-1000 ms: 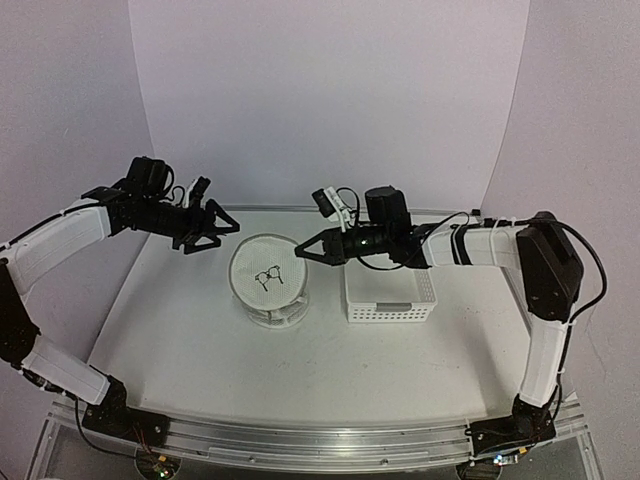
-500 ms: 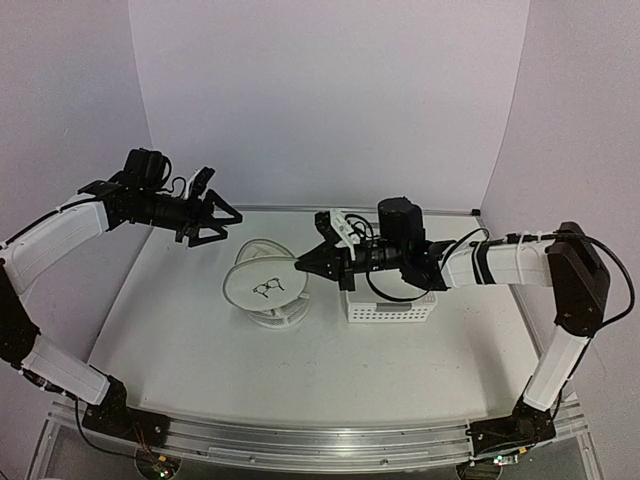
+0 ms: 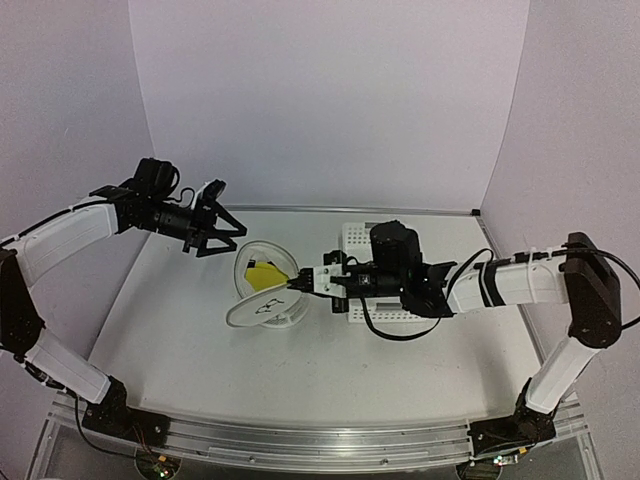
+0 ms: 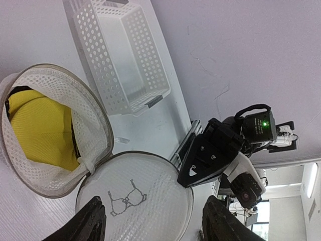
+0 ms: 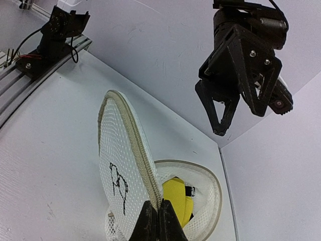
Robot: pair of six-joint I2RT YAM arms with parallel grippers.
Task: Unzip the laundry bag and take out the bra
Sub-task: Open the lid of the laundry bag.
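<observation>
- Yellow bra (image 3: 262,272) shows inside the laundry bag (image 3: 255,310), which sits mid-table toward the far edge, zip undone and lid swung wide.
- Right gripper (image 5: 155,215) is pinched closed on the lid's zippered rim.
- Left gripper (image 3: 232,240) hangs spread and empty just beyond the bag's far-left side.
- Unzipping looks done; the bra is not yet lifted out.

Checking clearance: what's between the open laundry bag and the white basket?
Top view: the right end effector, shut on the laundry bag.
</observation>
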